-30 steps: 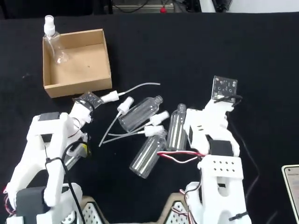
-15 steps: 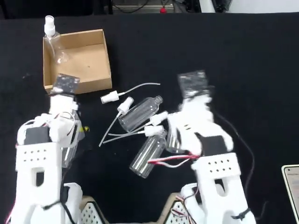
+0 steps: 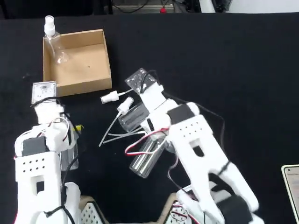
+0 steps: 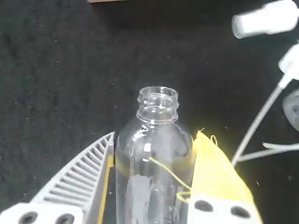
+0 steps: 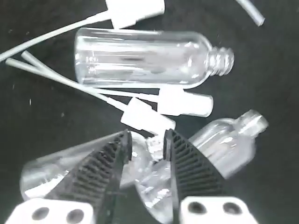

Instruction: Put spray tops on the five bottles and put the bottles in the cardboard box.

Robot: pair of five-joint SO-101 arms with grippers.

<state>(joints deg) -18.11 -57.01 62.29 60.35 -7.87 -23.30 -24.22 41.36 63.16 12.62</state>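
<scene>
Counting from the high view: one cardboard box (image 3: 77, 86), with one capped bottle (image 3: 56, 49) leaning in its far corner, well ahead of the left arm (image 3: 37, 149). Two loose spray tops, the first top (image 3: 111, 97) and the second top (image 3: 125, 104), just beside the wrist of the right arm (image 3: 196, 140). Two pile bottles partly under that arm: the upper bottle (image 3: 133, 116) and the lower bottle (image 3: 145, 158). One card (image 3: 292, 184) far out to the right arm's side, print too small to read.

Left wrist view: left gripper (image 4: 155, 140) clamped from both sides on one held bottle (image 4: 158, 100), clear, neck bare and open. Beyond the fingertips, two tops: a near top (image 4: 290, 60) trailing its tube and a far top (image 4: 266, 18).

Right wrist view: right gripper (image 5: 145, 135) parted by a narrow gap, pinching nothing, hanging over the pile. Under the fingers, two bottles: one side bottle (image 5: 51, 175) and one angled bottle (image 5: 229, 140). Just past the fingertips, two tops touching: the square top (image 5: 147, 116) and the round top (image 5: 187, 103). Farther ahead, a third bottle (image 5: 140, 58) on its side, threads bare, then one last top (image 5: 135, 8).
</scene>
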